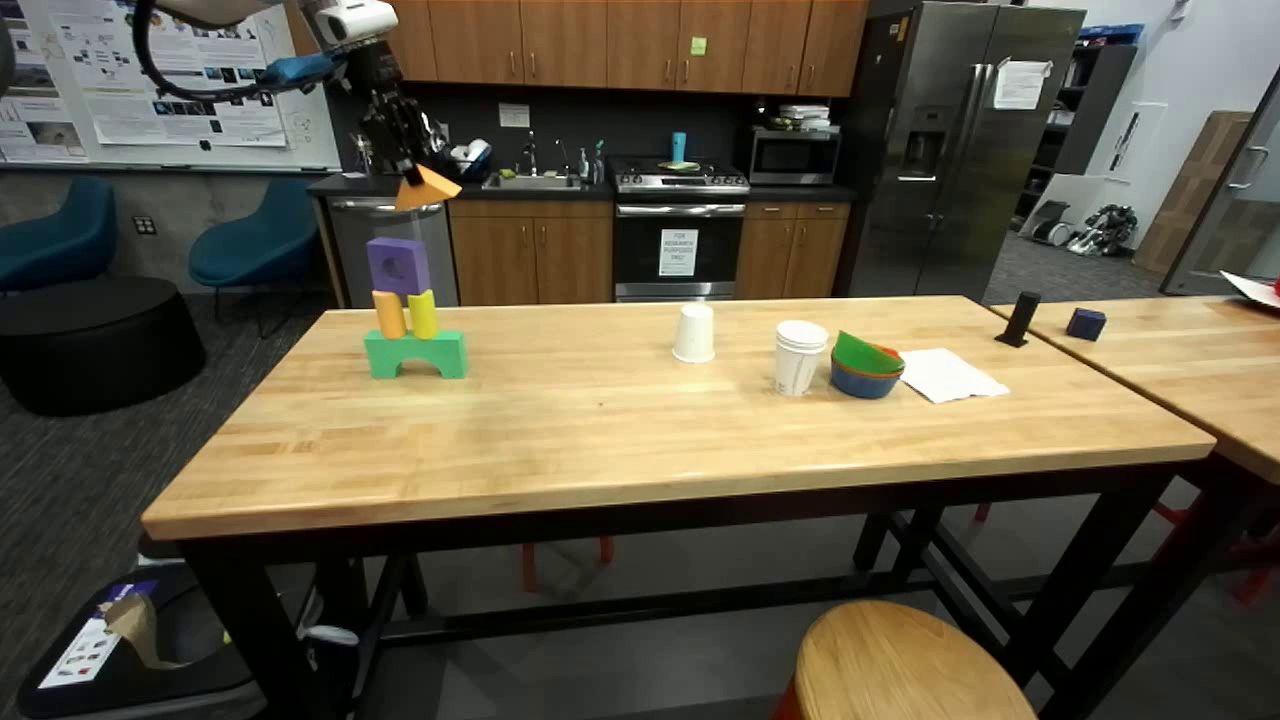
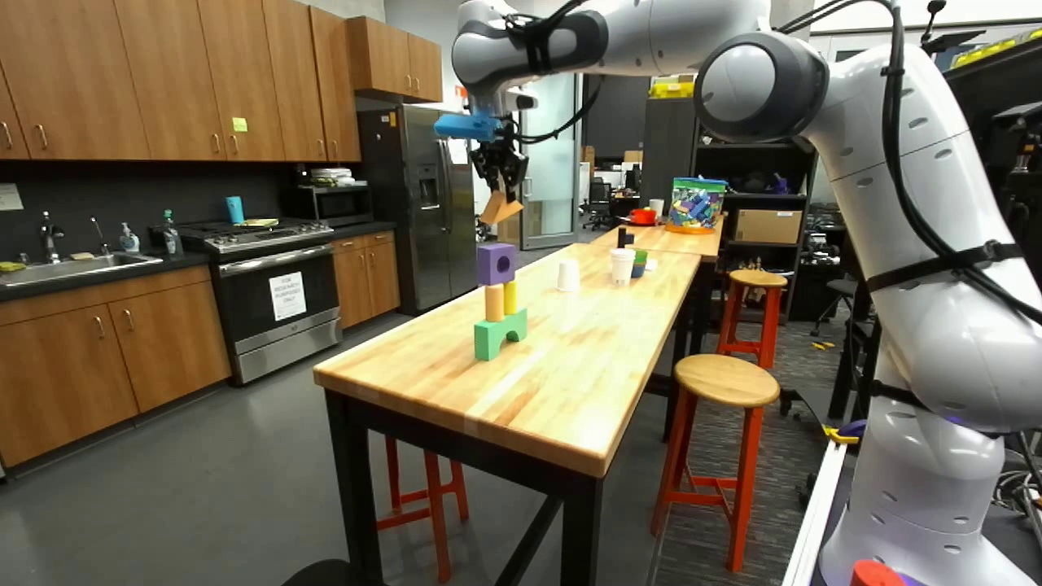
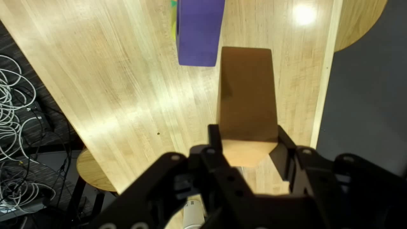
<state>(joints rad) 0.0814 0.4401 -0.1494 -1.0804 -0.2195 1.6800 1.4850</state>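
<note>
Fingers [image 3: 285,152] clamp an orange wedge [image 3: 248,95], its lower edge clear of the purple block [image 3: 200,35].

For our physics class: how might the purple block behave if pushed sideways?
The purple block would likely slide or topple, as it sits high on the narrow orange pillar and yellow pillar. Rolling seems unlikely, since its outer sides look flat. It is probably stiff: its edges look straight, without sag.

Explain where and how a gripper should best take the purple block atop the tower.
Probably from above, pinching the purple block across its holed face and the opposite one: it looks thinnest that way, and its flat top carries nothing.
</note>
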